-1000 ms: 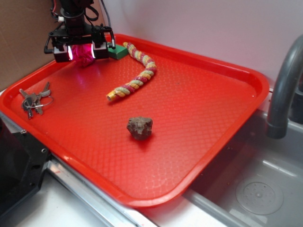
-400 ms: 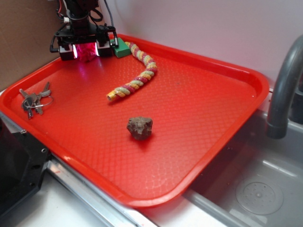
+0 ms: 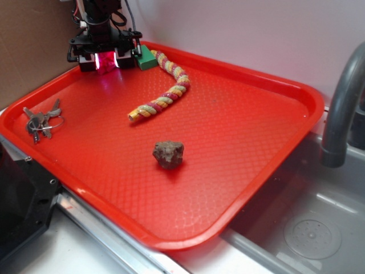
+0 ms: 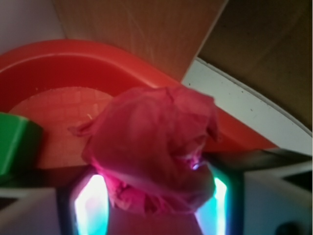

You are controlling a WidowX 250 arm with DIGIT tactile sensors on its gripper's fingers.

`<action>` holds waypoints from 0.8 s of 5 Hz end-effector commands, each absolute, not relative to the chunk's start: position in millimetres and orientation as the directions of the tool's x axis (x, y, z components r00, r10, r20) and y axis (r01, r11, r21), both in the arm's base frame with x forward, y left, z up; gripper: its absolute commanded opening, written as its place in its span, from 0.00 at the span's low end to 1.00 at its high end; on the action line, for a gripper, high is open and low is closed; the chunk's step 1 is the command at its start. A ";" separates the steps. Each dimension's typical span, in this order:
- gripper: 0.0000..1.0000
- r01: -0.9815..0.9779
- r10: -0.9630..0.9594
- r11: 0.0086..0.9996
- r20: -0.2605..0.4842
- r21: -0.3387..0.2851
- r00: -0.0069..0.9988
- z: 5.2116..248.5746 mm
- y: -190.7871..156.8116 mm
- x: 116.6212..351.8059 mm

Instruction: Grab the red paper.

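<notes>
- Carried toward the tray's far-left corner over the past second, the gripper (image 3: pixel 104 59) now sits close beside the green block (image 3: pixel 147 58).
- Its two glowing fingers (image 4: pixel 90 208) are only partly closed around the red paper (image 4: pixel 154 147), flanking the wad from both sides; the grasp is still closing, apparently to keep it clear of the red tray (image 3: pixel 296 91).
- Crumpled into a rough ball, the paper has no clear long axis; its bulk bulges out beyond the fingertips.
- Rope (image 3: pixel 165 88), brown rock (image 3: pixel 168 154) and keys (image 3: pixel 41 121) lie well apart, untouched.
</notes>
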State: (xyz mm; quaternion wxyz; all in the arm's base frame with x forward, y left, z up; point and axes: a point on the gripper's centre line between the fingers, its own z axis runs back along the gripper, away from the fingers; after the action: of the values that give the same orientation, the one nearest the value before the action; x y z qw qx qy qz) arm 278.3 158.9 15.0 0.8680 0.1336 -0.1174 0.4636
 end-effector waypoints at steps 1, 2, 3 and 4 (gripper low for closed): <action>0.00 -0.824 0.760 0.550 0.326 0.138 0.562 22.8 164.3 268.2; 0.00 -0.817 0.755 0.560 0.323 0.135 0.571 25.8 160.0 264.3; 0.00 -0.803 0.741 0.585 0.327 0.113 0.586 39.6 151.8 259.8; 0.00 -0.753 0.708 0.656 0.309 0.049 0.636 69.3 132.0 248.3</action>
State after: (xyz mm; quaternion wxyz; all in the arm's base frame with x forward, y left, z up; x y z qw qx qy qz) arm 249.8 123.5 49.8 0.9018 0.0917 -0.1036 0.4094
